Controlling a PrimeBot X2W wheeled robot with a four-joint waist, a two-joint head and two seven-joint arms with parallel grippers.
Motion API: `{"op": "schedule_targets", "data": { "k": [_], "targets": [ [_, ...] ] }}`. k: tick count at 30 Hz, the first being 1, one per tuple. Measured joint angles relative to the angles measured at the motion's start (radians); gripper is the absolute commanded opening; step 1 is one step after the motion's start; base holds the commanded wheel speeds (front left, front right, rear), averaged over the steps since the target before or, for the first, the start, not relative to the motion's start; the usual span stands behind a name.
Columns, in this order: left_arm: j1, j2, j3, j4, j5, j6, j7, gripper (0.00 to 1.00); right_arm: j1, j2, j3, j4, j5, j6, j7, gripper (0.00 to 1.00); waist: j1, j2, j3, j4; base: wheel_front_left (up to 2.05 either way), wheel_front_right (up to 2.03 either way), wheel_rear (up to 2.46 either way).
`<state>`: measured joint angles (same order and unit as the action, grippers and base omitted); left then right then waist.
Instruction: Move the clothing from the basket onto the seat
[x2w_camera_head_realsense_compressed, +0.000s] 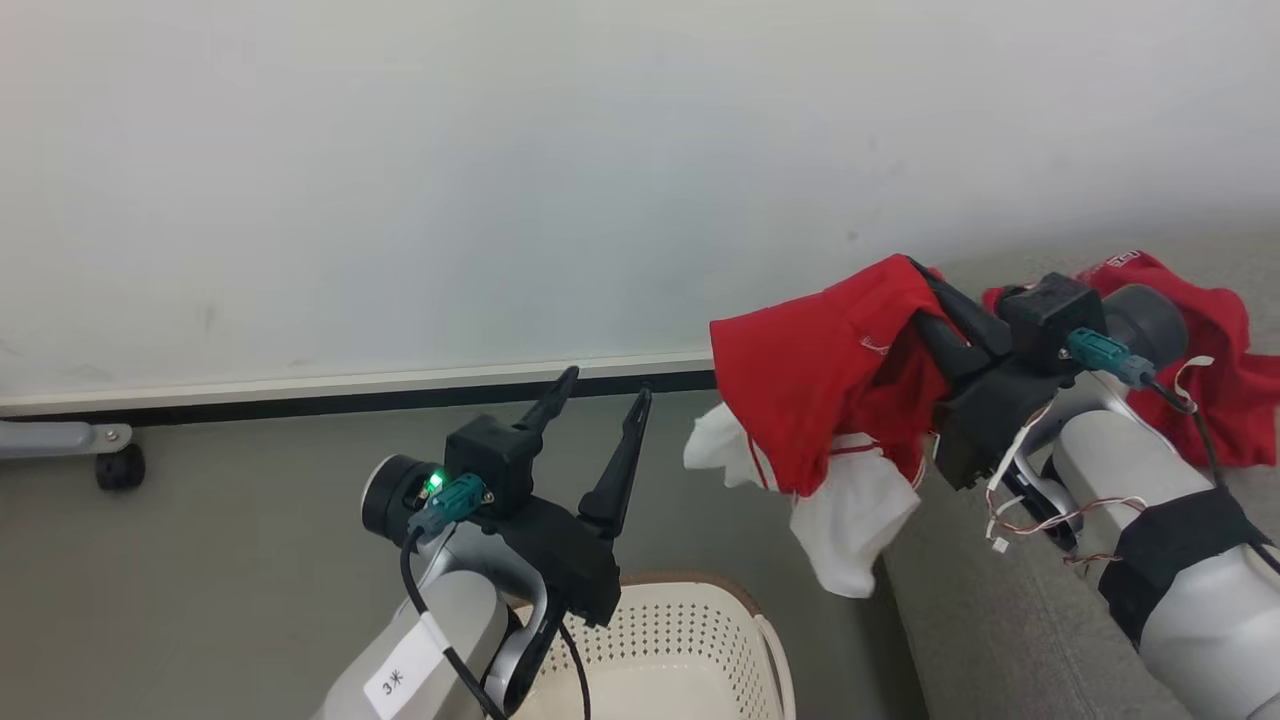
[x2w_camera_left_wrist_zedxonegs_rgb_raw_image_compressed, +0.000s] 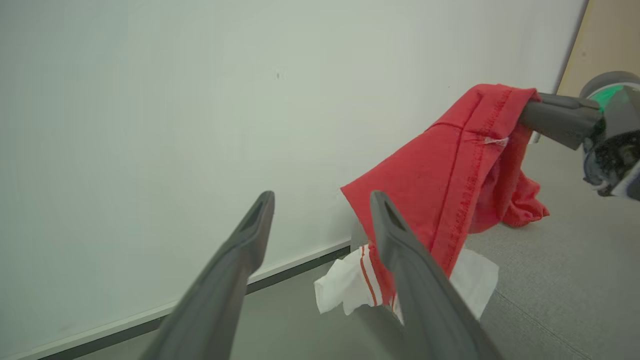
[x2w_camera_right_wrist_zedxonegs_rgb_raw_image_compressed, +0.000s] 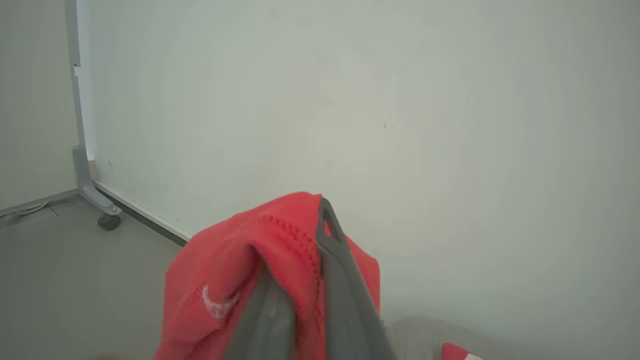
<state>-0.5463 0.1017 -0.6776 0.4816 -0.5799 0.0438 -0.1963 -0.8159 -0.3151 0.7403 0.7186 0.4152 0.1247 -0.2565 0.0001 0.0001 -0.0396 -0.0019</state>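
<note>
hanging from the right tool (x2w_camera_head_realsense_compressed: 935, 295), whose fingers are pinched together on a red fold, the held garment (x2w_camera_head_realsense_compressed: 810, 370) sits right of centre in the head view, clear of the basket (x2w_camera_head_realsense_compressed: 680, 620) at the bottom centre. the coming move, we judge, turns on this: the cloth droops past the left edge of the seat (x2w_camera_head_realsense_compressed: 1000, 620), which lies to its right and lower right in the frame, so the carry must go rightward before any release. its long axis runs near vertical, red top at the tool, white hem pointing down toward the floor. the right arm is the nearer one. a second garment (x2w_camera_head_realsense_compressed: 1215, 340) lies on the seat at the upper right. the left tool (x2w_camera_head_realsense_compressed: 608, 385) stands wide and bare above the basket, left of the cloth.
</note>
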Motion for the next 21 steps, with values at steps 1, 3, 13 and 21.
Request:
{"op": "schedule_targets", "data": {
  "k": [1, 3, 13, 21],
  "targets": [
    [0.008, 0.000, -0.003, -0.001, 0.000, 0.000, -0.001, 1.00, 0.000, -0.007, -0.003, -0.004, 0.000, 0.000, 0.000, 0.00, 0.0000, 0.0000, 0.000, -0.009, 0.00, 0.00, 0.00],
    [0.027, 0.000, -0.009, -0.003, 0.000, 0.000, -0.005, 1.00, 0.000, -0.020, -0.007, -0.010, 0.000, 0.000, 0.000, 0.00, -0.0001, 0.0000, -0.001, -0.028, 0.00, 0.00, 0.00],
    [0.106, -0.008, -0.033, -0.042, -0.016, -0.002, -0.026, 1.00, 0.006, -0.082, -0.018, -0.069, -0.001, 0.000, 0.000, 0.00, -0.0002, 0.0000, -0.007, -0.139, 0.00, 0.00, 0.00],
    [0.141, -0.014, -0.056, -0.072, -0.015, -0.009, -0.036, 1.00, 0.033, -0.138, -0.029, -0.129, -0.001, -0.002, 0.000, 0.00, -0.0002, 0.0000, -0.006, -0.237, 0.00, 0.00, 0.00]
  ]
}}
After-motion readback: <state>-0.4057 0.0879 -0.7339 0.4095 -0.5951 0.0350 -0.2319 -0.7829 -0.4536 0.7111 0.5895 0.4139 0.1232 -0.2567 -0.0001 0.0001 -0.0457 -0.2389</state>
